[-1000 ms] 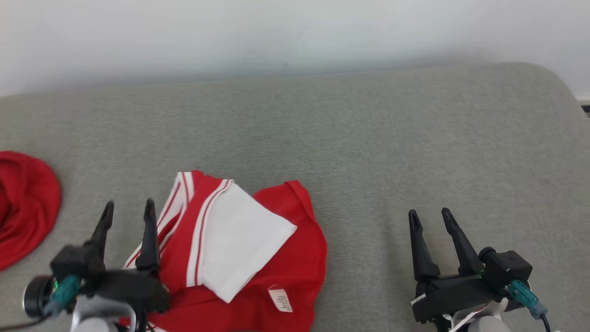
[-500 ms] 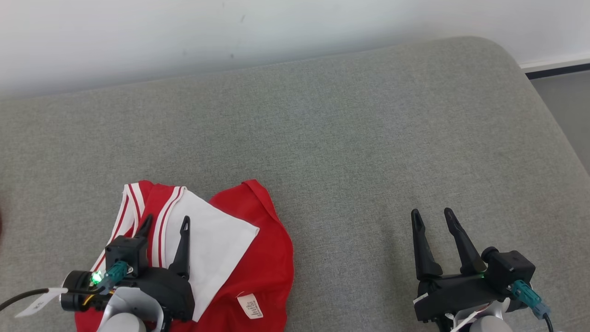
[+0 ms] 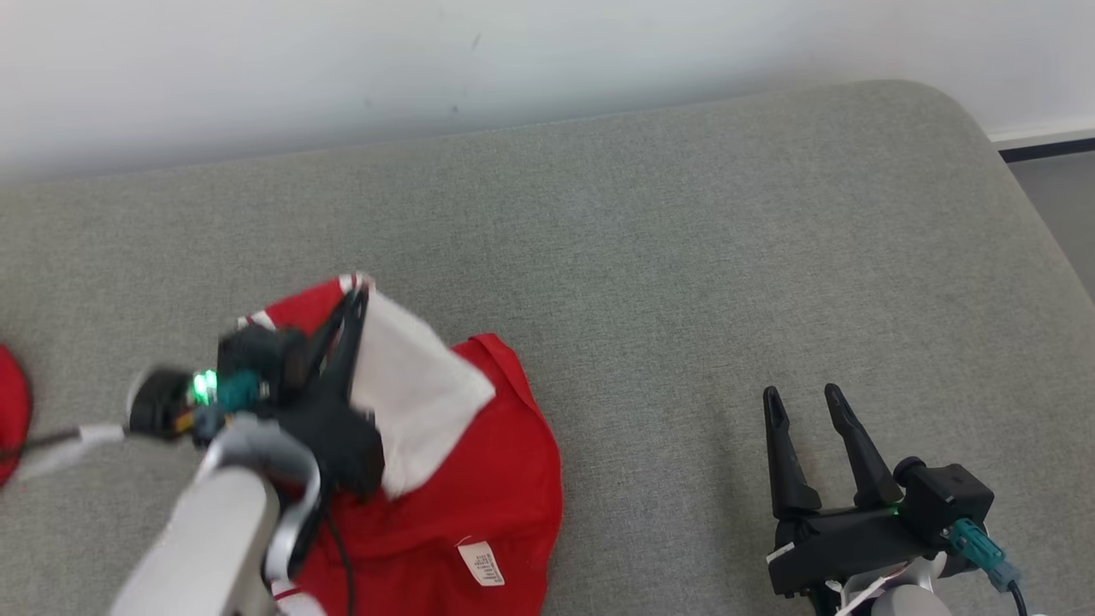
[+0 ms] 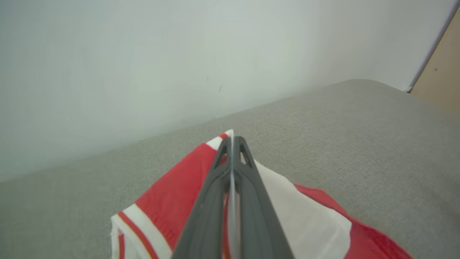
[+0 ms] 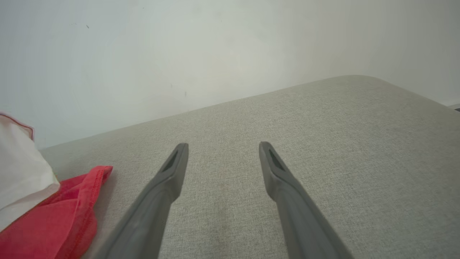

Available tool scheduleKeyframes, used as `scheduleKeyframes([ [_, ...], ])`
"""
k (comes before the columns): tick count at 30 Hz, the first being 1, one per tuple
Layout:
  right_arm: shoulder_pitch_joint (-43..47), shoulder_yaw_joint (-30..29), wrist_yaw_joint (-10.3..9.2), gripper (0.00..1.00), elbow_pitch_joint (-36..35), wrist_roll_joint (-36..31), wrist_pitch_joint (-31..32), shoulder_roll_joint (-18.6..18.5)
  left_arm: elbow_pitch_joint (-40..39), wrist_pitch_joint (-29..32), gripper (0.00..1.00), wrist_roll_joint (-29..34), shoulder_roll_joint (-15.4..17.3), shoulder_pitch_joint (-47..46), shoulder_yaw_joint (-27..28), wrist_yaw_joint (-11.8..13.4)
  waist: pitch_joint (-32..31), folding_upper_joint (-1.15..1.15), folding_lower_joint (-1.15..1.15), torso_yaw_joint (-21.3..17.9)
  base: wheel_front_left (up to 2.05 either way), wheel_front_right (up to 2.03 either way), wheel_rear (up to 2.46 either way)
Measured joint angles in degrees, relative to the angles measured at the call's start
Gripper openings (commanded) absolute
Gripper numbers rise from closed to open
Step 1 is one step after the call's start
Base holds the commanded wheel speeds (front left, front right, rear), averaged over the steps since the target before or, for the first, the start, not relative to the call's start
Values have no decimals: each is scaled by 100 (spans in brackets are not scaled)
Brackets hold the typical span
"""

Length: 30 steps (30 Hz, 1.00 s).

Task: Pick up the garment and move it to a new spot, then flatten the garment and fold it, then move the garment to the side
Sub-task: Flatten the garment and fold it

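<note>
The garment [image 3: 479, 479] is red with a white panel and white-striped trim, lying crumpled on the grey cushion [image 3: 650, 257] at the lower left. My left gripper [image 3: 352, 301] is shut on its striped upper edge and holds that edge lifted off the cushion. Along the left wrist view, the two dark fingers [image 4: 215, 187] press together with a thin fold of the garment [image 4: 172, 201] between them. My right gripper [image 3: 802, 398] stands open over bare cushion at the lower right, well apart from the cloth; its spread fingers [image 5: 169, 176] hold nothing, and the garment's [image 5: 54, 216] red hem lies to their left.
A second red cloth [image 3: 10, 406] peeks in at the left edge of the head view. A pale wall [image 3: 428, 60] runs behind the cushion. The cushion's rounded right end drops to a dark floor [image 3: 1056, 188] at the far right.
My left gripper has closed on the garment's striped edge and raised it up and away from me. The head camera has shifted. The right gripper has stayed put.
</note>
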Motion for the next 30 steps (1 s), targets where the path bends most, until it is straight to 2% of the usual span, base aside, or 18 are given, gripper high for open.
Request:
scheduleKeyframes([
  [4, -23, 60, 0, 100, -5, 35, -1, 2, -59, 336, 0, -35, 89, -626, -31, -292, 36, 0, 0, -14, 0, 0, 0],
  [9, -126, 122, 0, 100, -27, 162, -1, 1, 134, 667, 0, -296, 209, -1289, 162, -485, 131, 0, 0, -133, 0, 0, 0],
  [15, -243, 171, 0, 100, -38, 272, -1, -1, 925, 609, 0, -416, 474, -1895, 495, -483, 331, 0, 0, -358, 0, 0, 0],
  [20, -344, 216, 0, 100, -52, 322, -1, 0, 1784, 151, 0, -322, 602, -2182, 589, -482, 548, 0, 1, -572, 0, 0, 0],
  [21, -339, 212, 0, 100, -49, 322, -1, 0, 1905, 112, 45, -323, 573, -2192, 561, -493, 571, 1, 1, -593, 0, 0, 0],
  [22, -334, 201, 0, 100, -44, 322, -1, -1, 2029, 56, 100, -324, 537, -2199, 534, -539, 589, 0, 1, -604, 0, 0, 0],
  [30, -277, 85, 0, 100, -12, 249, -1, 1, 2292, -552, 100, -402, 434, -2216, 531, -635, 515, 1, 1, -374, 0, 0, 0],
])
